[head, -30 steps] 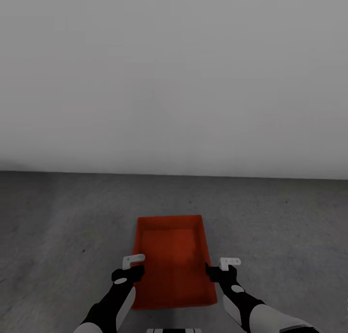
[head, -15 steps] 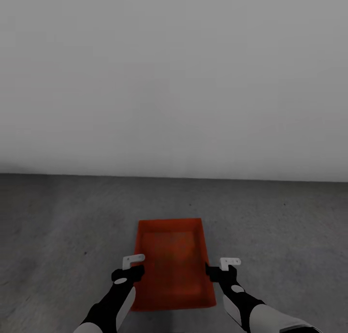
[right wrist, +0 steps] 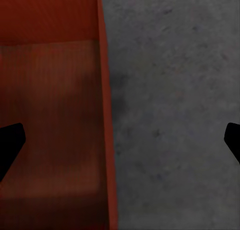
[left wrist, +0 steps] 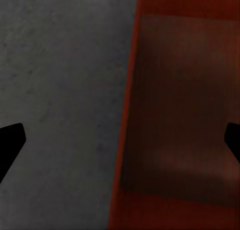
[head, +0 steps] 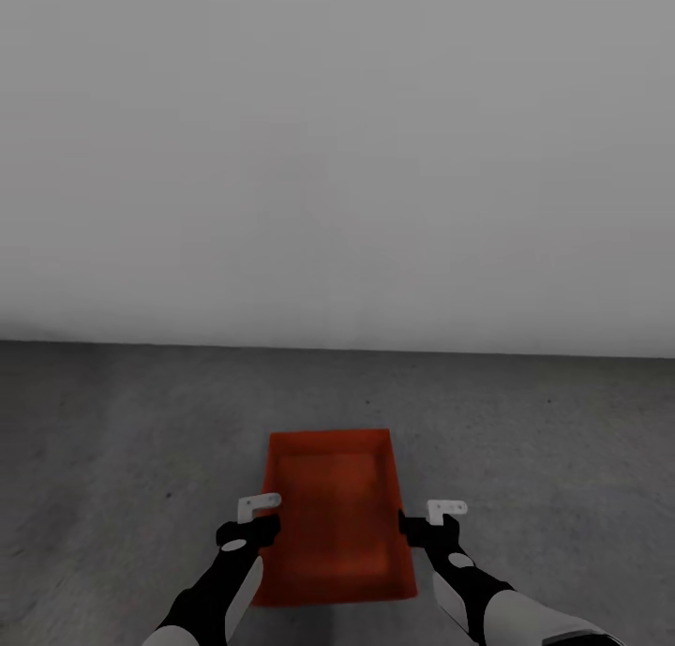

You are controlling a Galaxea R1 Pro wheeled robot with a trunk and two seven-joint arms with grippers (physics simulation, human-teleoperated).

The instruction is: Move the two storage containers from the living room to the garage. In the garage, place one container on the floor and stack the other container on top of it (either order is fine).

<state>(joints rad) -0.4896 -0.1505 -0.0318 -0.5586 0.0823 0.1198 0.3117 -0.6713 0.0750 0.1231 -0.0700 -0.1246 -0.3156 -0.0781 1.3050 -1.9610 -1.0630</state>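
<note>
On the garage's dark grey concrete floor (head: 112, 458), close to a pale grey wall (head: 337, 158), an orange-red storage container (head: 337, 515) is lying open side up between the robot's two arms. The left claw (head: 248, 526) is hanging over the bin's left rim, its dark fingertips (left wrist: 10, 142) spread wide in the wrist view, one over bare concrete and one over the ribbed interior; it is released and holding nothing. The right claw (head: 433, 526) is mirroring it at the right rim, fingertips (right wrist: 10, 142) likewise parted and straddling the wall, also released. Whether the bin is lying flat on the floor or hanging slightly above it is hard to tell. Judging by this, the first container looks delivered, and drawing both claws straight up off the rims would avoid dragging it. Nothing is crowding the bin: floor is lying bare on every side, and only the wall beyond is limiting forward room. A second container is yet to be stacked on top.
</note>
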